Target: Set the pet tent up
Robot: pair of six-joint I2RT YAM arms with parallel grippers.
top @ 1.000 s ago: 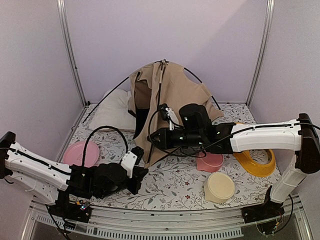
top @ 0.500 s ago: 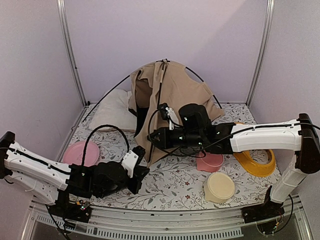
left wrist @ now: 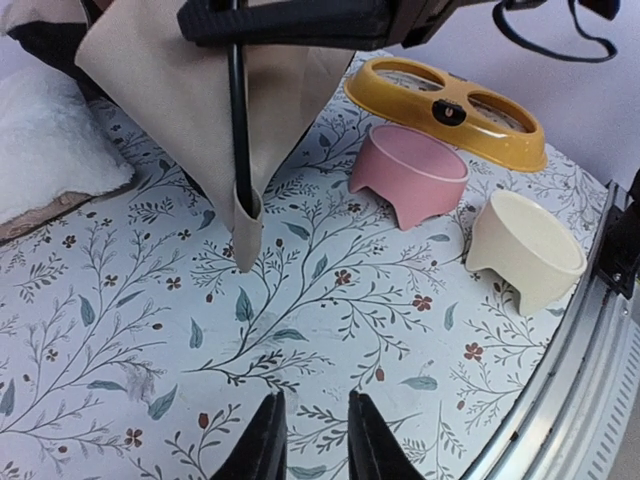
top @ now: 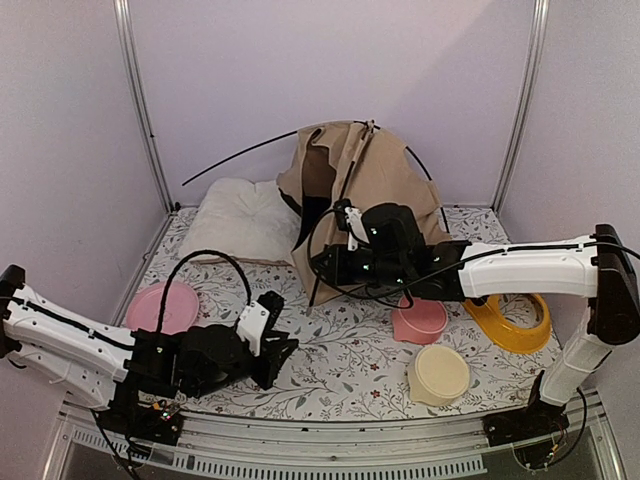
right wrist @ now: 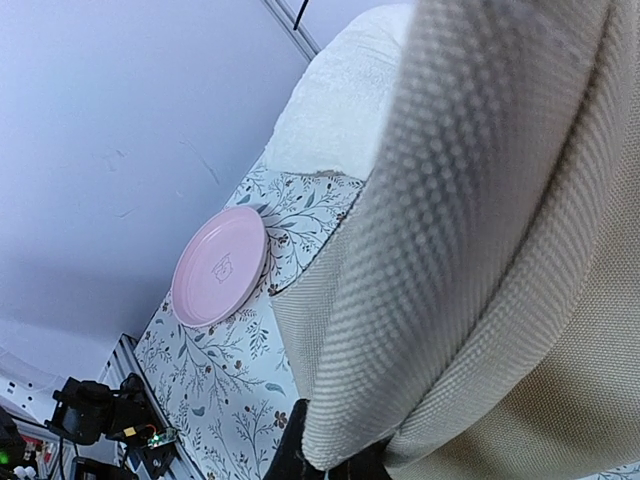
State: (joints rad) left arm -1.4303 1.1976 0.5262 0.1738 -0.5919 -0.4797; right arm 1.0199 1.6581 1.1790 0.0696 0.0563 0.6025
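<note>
Tent [top: 372, 190] sits crumpled at back of mat [top: 350, 375], just beside cushion [top: 240, 220]; right gripper [top: 325, 265] clamped on its front pole [left wrist: 238, 120]; left gripper [top: 282, 352] low over near mat, jaws slightly apart, holding nothing.

Open mat [top: 340, 355] between pink plate [top: 160, 305] and pink bowl [top: 420, 322], with the pet tent [top: 370, 190] standing across the far side
</note>
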